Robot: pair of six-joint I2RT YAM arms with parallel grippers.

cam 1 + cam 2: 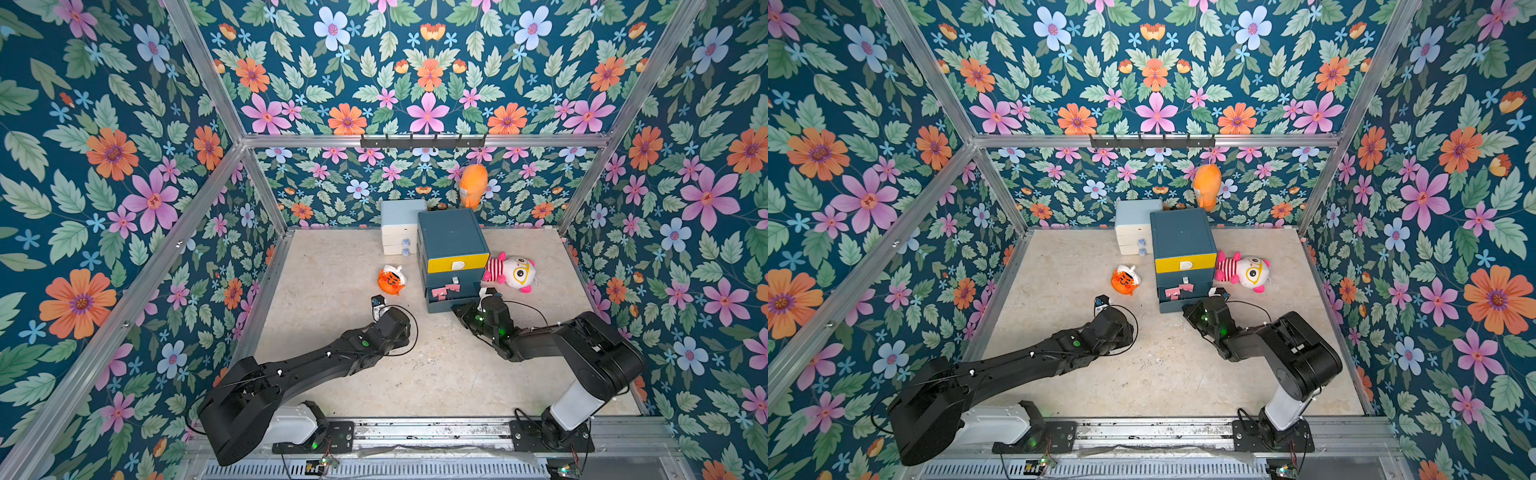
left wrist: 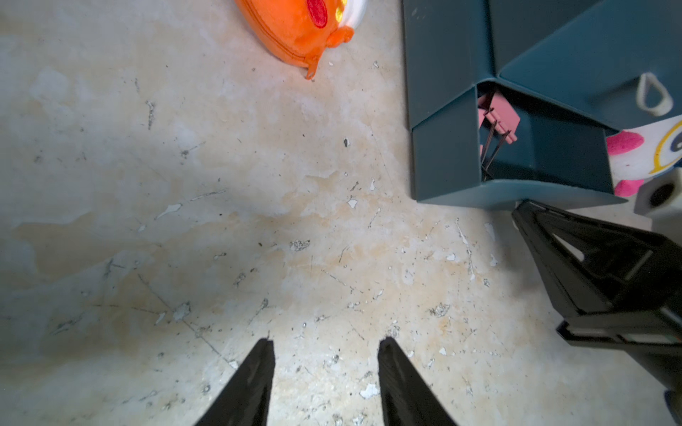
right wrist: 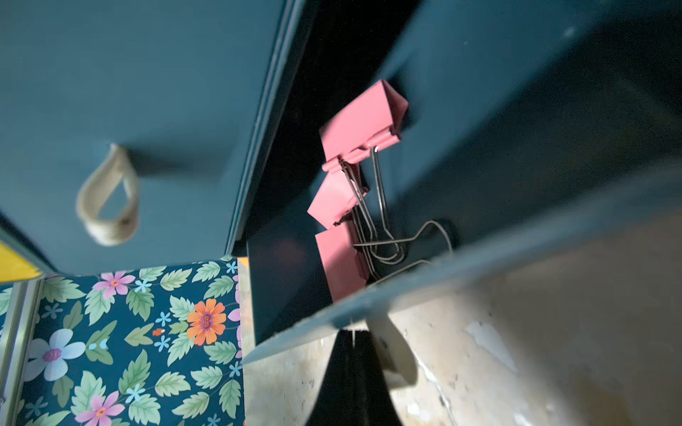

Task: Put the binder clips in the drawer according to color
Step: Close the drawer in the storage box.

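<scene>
Right fingers (image 3: 350, 369) are pressed together at the bottom centre of the right wrist view. Their tips sit right at the front lip of the open bottom drawer (image 3: 479, 263), and its white pull (image 3: 393, 354) lies against their side. Can't tell if the pull is pinched or just alongside. Just past that lip, inside the tray, are three pink binder clips (image 3: 363, 125), stacked near frame centre with their wire handles crossed over each other. Left fingers (image 2: 258, 376) are apart with nothing between them, over bare surface (image 2: 184, 221) at the bottom of the left wrist view, well clear of the drawer at upper right. In both top views the cabinet (image 1: 451, 237) sits just right of frame centre. Its yellow top front is closed and the bottom tray is pulled out with pink showing. No blue or teal clips visible loose anywhere. Orange plush (image 1: 390, 280) is left of the cabinet, pink-and-white plush (image 1: 511, 272) right of it. Handling, my read: the clips are light, with stiff sheet-metal bodies, slick paint and thin springy handles that swing and snag. Best hold is across the flat body sides, or on both wire loops folded together, since a single loop will pivot. With the handles crossed, lifting one clip likely drags a neighbour. The pull looks soft and floppy, so pinch near its root.
</scene>
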